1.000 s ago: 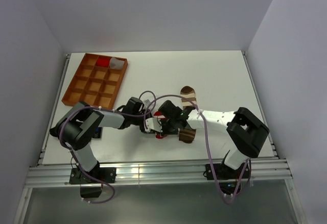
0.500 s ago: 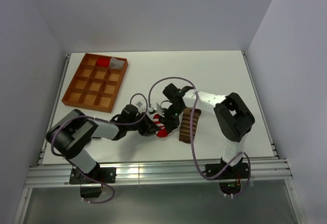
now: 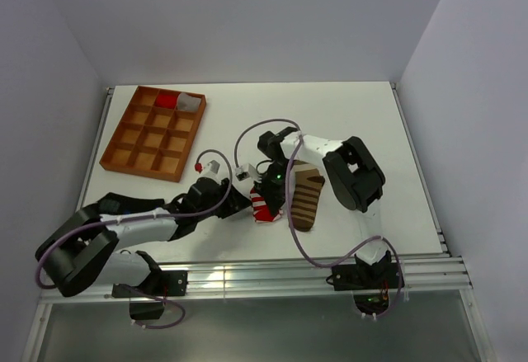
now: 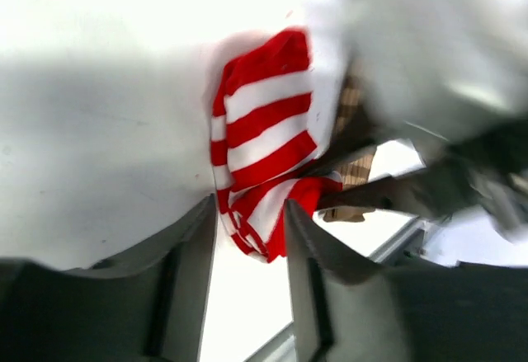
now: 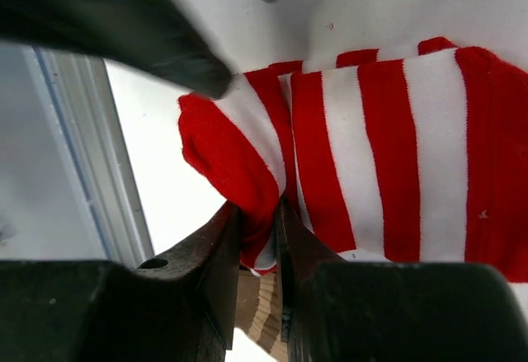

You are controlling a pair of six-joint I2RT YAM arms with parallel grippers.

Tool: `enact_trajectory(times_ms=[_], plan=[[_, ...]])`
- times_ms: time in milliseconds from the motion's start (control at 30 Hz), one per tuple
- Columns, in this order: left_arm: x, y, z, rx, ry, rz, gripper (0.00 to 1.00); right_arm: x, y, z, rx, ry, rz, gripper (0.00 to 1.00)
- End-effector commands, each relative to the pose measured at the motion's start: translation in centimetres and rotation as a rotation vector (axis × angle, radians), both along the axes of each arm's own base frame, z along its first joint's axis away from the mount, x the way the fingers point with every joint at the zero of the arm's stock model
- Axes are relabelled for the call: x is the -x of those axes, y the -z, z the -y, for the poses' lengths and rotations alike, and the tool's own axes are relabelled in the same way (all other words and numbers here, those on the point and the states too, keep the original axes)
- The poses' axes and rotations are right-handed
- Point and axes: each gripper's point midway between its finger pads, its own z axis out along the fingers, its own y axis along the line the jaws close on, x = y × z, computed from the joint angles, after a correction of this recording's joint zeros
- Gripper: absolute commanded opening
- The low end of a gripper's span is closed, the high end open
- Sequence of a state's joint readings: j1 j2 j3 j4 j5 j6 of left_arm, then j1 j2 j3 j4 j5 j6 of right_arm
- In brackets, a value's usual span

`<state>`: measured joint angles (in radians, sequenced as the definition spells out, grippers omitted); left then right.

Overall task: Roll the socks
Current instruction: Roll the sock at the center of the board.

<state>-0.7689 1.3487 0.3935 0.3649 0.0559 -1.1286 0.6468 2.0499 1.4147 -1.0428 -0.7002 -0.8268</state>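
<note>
Since the earlier frame, the left end effector (image 4: 249, 213) has been opened, and the dark-brown-and-tan sock (image 3: 307, 199) still lies flat, as it did before. The red-and-white sock (image 3: 264, 206) is found near the middle of the table (image 3: 371, 123), towards its near edge, crumpled between the two end effectors. A fold at one end of it is clamped by the right end effector (image 5: 258, 213), whose fingers (image 5: 219, 255) are pressed close together on the fabric. In the left wrist view the other end of the sock is seen lying between the parted fingers (image 4: 194, 271) of the left end effector; whether it is touched by them cannot be told. The dark-brown-and-tan sock is laid flat just to the right of the striped red one, its edge touching or slipped under it. Both arms are reached in to this one spot from either side. At the far left of the table, well apart from the socks, an orange-brown compartment tray (image 3: 124, 143) is set, with a red item (image 3: 167, 99) and a pale item (image 3: 189, 102) in its far row.
</note>
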Motion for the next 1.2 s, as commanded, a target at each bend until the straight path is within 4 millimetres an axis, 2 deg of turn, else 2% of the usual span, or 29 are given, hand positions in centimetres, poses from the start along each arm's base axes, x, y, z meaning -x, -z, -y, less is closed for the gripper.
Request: enact_trajectory(times_ms=[0, 100, 233, 500, 833, 1033, 1167], plan=[[-1.4, -1.0, -2.0, -0.137, -0.035, 0.185, 0.46, -0.2, 0.6, 1.3, 0.1, -0.009, -0.046, 0.15], [-1.9, -2.5, -1.7, -0.179, 0.007, 0.305, 0.46, -0.1, 0.7, 1.1, 0.12, -0.013, -0.102, 0.15], [-1.9, -2.9, -0.3, -0.275, 0.096, 0.444, 0.45, -0.6, 1.4, 0.9, 0.151, -0.009, -0.138, 0.15], [-1.0, -3.9, 3.0, -0.203, 0.236, 0.531, 0.46, -1.5, 2.4, 0.6, 0.189, 0.016, -0.153, 0.15], [0.3, -2.8, 5.8, -0.183, 0.412, 0.529, 0.48, -1.4, 2.4, 0.5, 0.205, 0.019, -0.195, 0.15], [0.8, -1.4, 5.7, -0.215, 0.451, 0.502, 0.48, -1.6, 2.5, 0.5, 0.21, 0.02, -0.194, 0.15], [1.1, -0.8, 5.3, -0.24, 0.457, 0.492, 0.52, -1.6, 2.6, 0.5, 0.214, 0.021, -0.198, 0.15]])
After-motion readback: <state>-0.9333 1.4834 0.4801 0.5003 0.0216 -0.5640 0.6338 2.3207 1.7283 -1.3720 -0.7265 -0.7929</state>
